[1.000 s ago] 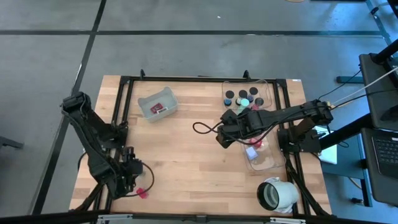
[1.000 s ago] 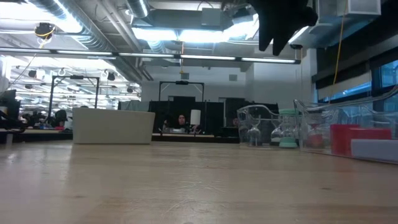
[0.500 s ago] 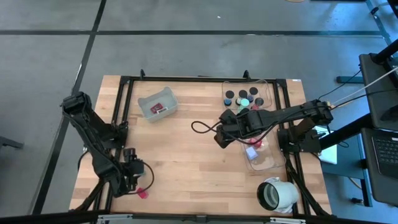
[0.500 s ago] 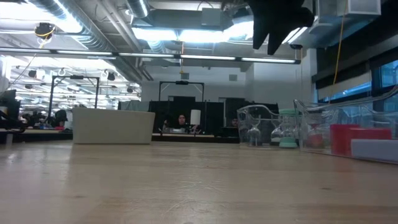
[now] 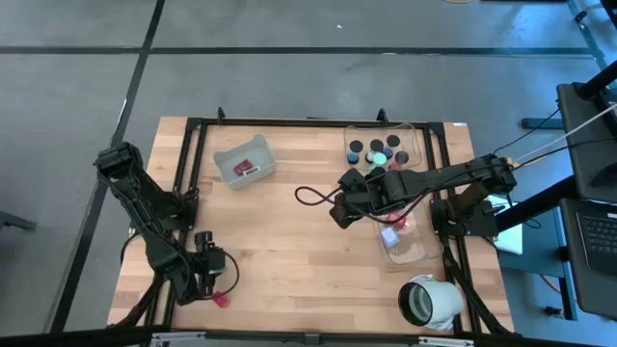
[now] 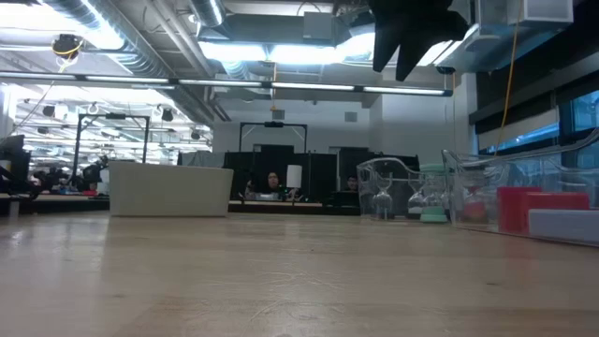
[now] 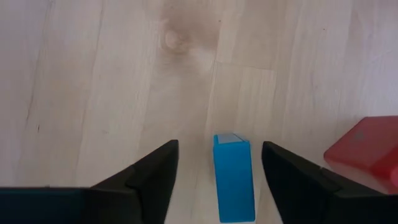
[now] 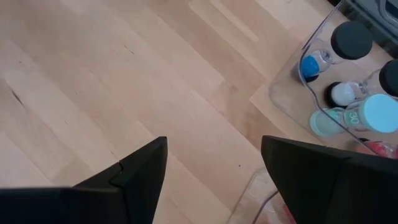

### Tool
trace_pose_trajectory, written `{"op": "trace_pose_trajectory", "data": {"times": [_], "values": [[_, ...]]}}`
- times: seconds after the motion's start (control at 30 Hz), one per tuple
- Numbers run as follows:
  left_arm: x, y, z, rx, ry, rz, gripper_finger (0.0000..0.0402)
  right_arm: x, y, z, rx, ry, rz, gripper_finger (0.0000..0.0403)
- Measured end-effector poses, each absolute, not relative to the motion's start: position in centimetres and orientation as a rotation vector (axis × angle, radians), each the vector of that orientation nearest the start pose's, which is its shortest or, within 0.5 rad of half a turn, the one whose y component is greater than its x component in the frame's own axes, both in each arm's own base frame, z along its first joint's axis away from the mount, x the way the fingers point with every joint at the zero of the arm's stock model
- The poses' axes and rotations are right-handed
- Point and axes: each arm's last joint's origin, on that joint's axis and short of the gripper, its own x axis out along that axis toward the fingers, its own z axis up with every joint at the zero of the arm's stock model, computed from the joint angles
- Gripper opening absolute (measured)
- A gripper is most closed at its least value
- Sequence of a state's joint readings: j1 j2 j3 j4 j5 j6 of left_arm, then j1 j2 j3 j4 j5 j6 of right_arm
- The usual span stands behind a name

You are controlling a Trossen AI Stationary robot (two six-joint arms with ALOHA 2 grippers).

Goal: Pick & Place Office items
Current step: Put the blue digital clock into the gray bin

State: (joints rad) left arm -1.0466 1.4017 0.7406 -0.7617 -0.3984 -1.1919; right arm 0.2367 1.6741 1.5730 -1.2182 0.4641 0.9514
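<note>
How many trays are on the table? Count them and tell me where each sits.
3. Grey tray, far side, left of centre. Clear tray, far right corner. Second clear tray, right edge, nearer the front. None looks hidden.

- The surface [image 5: 289, 241] is pale wood planking with visible grain and a knot, smooth with a soft sheen.
- The blue block [image 7: 234, 177] looks like matt plastic with crisp edges.
- The red block [image 7: 367, 152] beside it is smooth plastic, faintly glossy.
- The clear trays [image 8: 292, 93] are transparent, glossy plastic.
- The grey tray [image 5: 243, 161] is dull, translucent plastic.
- The black caps [image 8: 352, 39] are matt.
- The white hollow cylinder [image 5: 431, 301] looks smooth.
- Both grippers' jaws are matt black.
</note>
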Motion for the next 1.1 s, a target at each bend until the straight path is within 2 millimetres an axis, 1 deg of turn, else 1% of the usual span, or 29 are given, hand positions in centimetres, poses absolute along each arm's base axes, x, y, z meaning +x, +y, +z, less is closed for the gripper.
{"op": "trace_pose_trajectory", "data": {"times": [0.13,0.37,0.43,0.63,0.77,0.93,1.1], "values": [[12.0,-18.5,16.7,-0.098,1.146,0.158,0.0182,31.4,6.3,31.0,0.363,1.014,-0.733,0.0263],[12.0,-18.5,16.7,-0.100,1.144,0.157,0.0080,31.5,6.2,31.1,0.353,1.005,-0.740,0.0263],[12.0,-18.5,16.8,-0.101,1.144,0.156,0.0061,31.5,6.2,31.1,0.350,1.002,-0.741,0.0263],[11.8,-18.2,17.6,-0.150,1.121,0.151,0.0059,31.5,6.2,31.1,0.341,0.996,-0.741,0.0263],[11.8,-17.6,18.4,-0.147,1.062,0.163,0.0059,31.5,6.2,31.1,0.333,0.999,-0.736,0.0263],[12.1,-15.8,19.9,-0.174,1.002,0.232,0.0059,31.5,6.2,31.1,0.283,1.018,-0.706,0.0263],[12.9,-13.7,21.9,-0.215,0.857,0.291,0.0059,31.5,6.1,31.1,0.241,1.019,-0.700,0.0263]]}}
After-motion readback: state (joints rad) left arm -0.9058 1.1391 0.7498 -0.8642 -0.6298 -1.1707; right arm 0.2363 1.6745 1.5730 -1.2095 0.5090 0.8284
